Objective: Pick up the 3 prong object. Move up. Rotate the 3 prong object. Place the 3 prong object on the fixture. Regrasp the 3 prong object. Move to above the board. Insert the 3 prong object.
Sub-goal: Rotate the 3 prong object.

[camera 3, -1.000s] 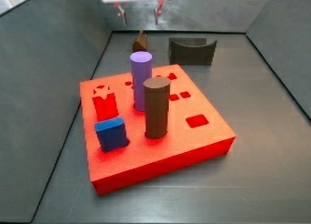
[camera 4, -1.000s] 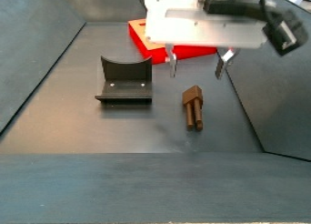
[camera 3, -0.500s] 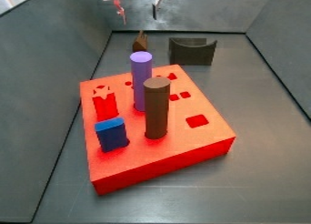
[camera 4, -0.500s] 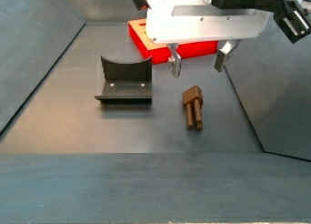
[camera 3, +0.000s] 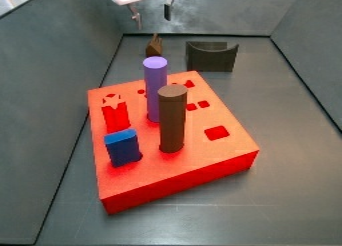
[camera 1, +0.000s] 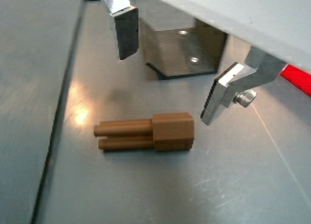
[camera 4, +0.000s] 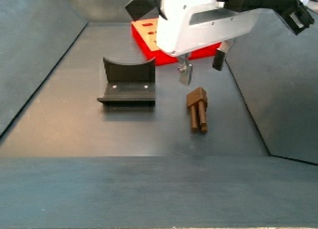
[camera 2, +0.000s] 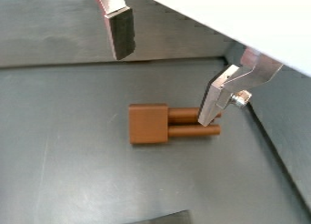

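The 3 prong object [camera 1: 148, 135] is a small brown piece lying flat on the grey floor, also seen in a wrist view [camera 2: 165, 125] and in both side views [camera 3: 154, 45] [camera 4: 196, 110]. My gripper [camera 1: 168, 87] is open and empty, hanging above the piece with nothing between its fingers; it shows too in a wrist view [camera 2: 165, 88] and in both side views [camera 3: 151, 8] [camera 4: 203, 67]. The dark grey fixture [camera 4: 125, 82] stands beside the piece, apart from it [camera 1: 183, 50] [camera 3: 211, 55]. The red board [camera 3: 201, 150] lies farther off [camera 4: 147, 35].
On the board stand a purple cylinder [camera 3: 155, 88], a tall dark-brown cylinder [camera 3: 173, 118], a red piece [camera 3: 116, 112] and a blue block [camera 3: 122, 147]. Sloping grey walls [camera 4: 44, 74] enclose the floor on all sides.
The gripper has turned about its vertical axis above the 3 prong object, staying open. The piece, the fixture and the board have not moved.
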Motion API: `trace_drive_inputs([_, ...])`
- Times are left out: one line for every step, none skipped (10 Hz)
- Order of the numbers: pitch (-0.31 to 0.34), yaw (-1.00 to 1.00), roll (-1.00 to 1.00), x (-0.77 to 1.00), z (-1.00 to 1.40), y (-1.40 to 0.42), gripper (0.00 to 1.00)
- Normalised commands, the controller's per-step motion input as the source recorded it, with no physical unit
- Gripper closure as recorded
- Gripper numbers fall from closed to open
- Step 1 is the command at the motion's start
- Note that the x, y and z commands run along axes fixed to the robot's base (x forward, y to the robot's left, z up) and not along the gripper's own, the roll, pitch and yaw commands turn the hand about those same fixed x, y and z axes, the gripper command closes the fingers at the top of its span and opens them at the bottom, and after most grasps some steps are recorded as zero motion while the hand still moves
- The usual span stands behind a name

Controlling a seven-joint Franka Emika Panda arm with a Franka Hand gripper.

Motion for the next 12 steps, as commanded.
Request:
trace_drive_inputs([-0.007,1.00,0.00,0.04,-0.04,0.00,0.00])
trace_drive_inputs([-0.007,1.00,0.00,0.04,-0.04,0.00,0.00])
trace_drive_inputs([-0.008,1.00,0.00,0.04,-0.03,0.00,0.00])
trace_drive_inputs([-0.008,1.00,0.00,0.04,-0.03,0.00,0.00])
trace_drive_inputs([-0.008,1.00,0.00,0.04,-0.03,0.00,0.00])
trace_drive_inputs([-0.009,1.00,0.00,0.04,-0.03,0.00,0.00])
trace_drive_inputs([-0.009,1.00,0.00,0.04,-0.03,0.00,0.00])
trace_drive_inputs([-0.009,1.00,0.00,0.04,-0.03,0.00,0.00])
trace_drive_inputs([-0.010,1.00,0.00,0.04,-0.03,0.00,0.00])
trace_drive_inputs([-0.010,1.00,0.00,0.04,-0.03,0.00,0.00])
trace_drive_inputs([-0.010,1.00,0.00,0.04,-0.03,0.00,0.00])
trace_drive_inputs([-0.011,1.00,0.00,0.04,-0.03,0.00,0.00])
